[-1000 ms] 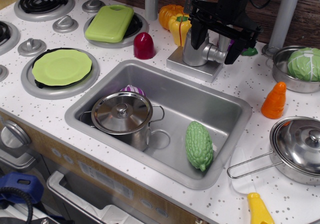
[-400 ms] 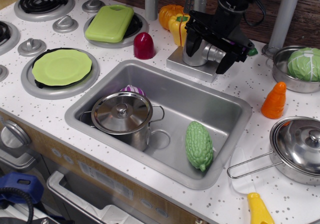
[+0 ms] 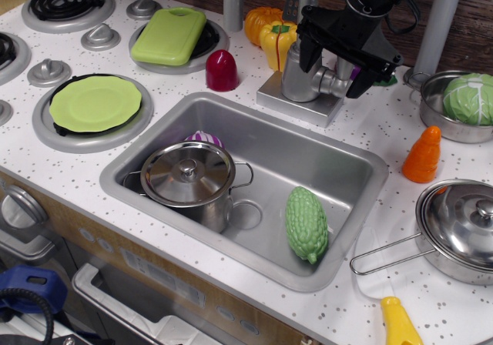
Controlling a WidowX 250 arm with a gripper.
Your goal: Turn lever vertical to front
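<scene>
Near edge, lower right of frame: yellow handle [image 3: 399, 322], then the lidded pan [image 3: 461, 229] on the white speckled desk [image 3: 370, 129]. Mid frame is the sink [image 3: 350, 177], holding a steel pot [image 3: 189, 179] at left and a green bumpy gourd [image 3: 306, 223] at right. Left side has the green plate [image 3: 95, 102] on a burner, with the green cutting board [image 3: 169, 35] further back.

Top centre-right: the tool [image 3: 333, 58] straddles the faucet body [image 3: 302, 75], one black finger on each side. Compared with a moment ago we see it lifted a bit and swung right; its fingers were lower and more tilted then. We read this as mid-turn or re-positioning, with the task not clearly finished.

The lever [image 3: 340, 76] sits just right of the faucet body, upper centre-right, between the fingers. We see only a short silver-grey stub, mostly hidden by the tool, so we cannot tell its angle. Fingers look spread, with the faucet body between them. We cannot tell whether they grip the lever.

Far right: orange carrot [image 3: 423, 155] and cabbage bowl [image 3: 461, 102].
</scene>
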